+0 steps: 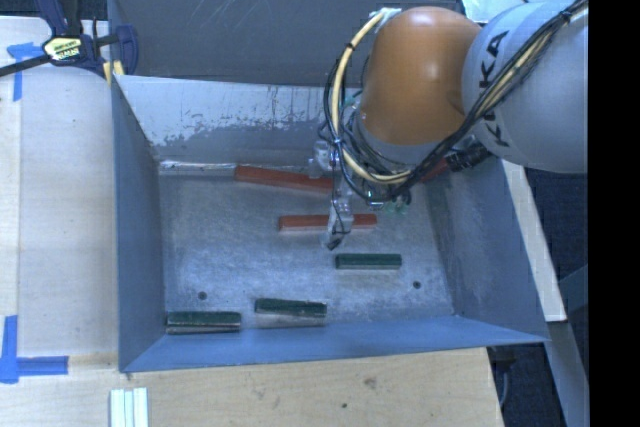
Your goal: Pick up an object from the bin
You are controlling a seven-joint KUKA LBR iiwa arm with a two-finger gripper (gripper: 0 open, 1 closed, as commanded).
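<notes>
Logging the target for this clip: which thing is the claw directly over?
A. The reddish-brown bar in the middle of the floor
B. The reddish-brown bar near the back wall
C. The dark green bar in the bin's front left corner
A: the claw hangs right over the mid-floor reddish-brown bar; the back reddish-brown bar and the corner dark green bar lie apart from it.

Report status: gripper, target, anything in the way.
Gripper low at mid-bin, over the lower red-brown bar. Bar lies flat on the bin floor. Nearest green bar just beside, apart from it.
</notes>
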